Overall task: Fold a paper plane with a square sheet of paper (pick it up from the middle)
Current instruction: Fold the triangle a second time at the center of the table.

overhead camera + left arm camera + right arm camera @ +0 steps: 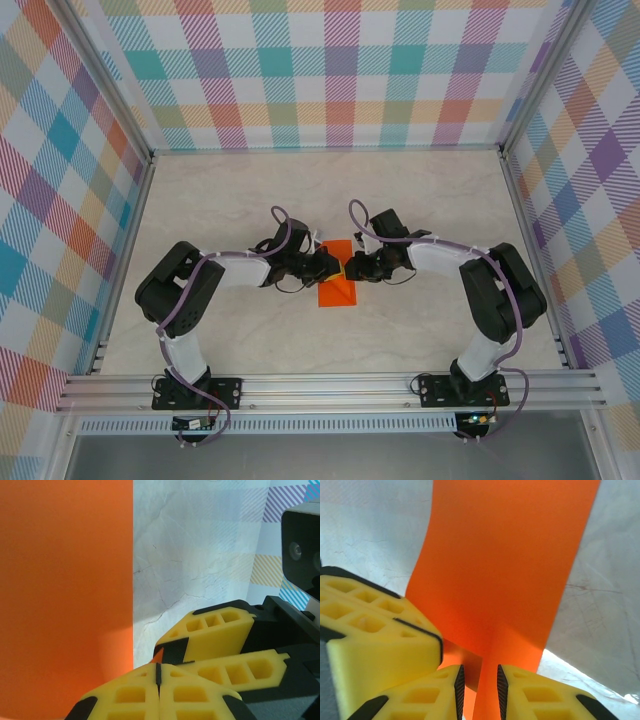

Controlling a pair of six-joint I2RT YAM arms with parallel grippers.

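Paper (505, 565): smooth, matte orange strip.

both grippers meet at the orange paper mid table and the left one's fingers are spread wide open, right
No: the left gripper has its fingers pressed together, as the left wrist view shows. It does meet the right gripper at the orange paper mid-table.

"What is this, a workshop?"

"A robotics lab, I'd say: two robot arms (185, 290) bolted to an aluminium frame (330, 385), a table (230, 190) boxed in by checked panels (340, 70)."
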